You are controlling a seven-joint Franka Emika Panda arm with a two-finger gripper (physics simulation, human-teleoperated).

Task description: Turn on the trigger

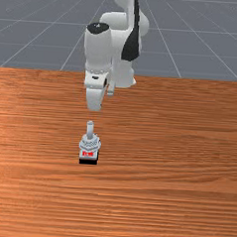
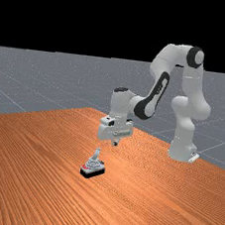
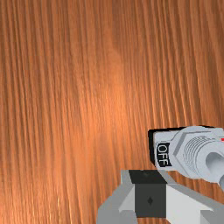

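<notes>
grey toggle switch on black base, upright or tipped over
Upright: the grey toggle switch sits on its black rectangular base, its grey lever pointing up.

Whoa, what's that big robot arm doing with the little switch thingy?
The white and grey robot arm is there to turn on the little switch on the wooden table. Its gripper hangs in the air close to the switch but isn't touching it. The switch has a small grey lever sticking up, a red mark and a label that says OFF. Nobody is holding the lever, so it hasn't been pushed yet, it seems.
</notes>
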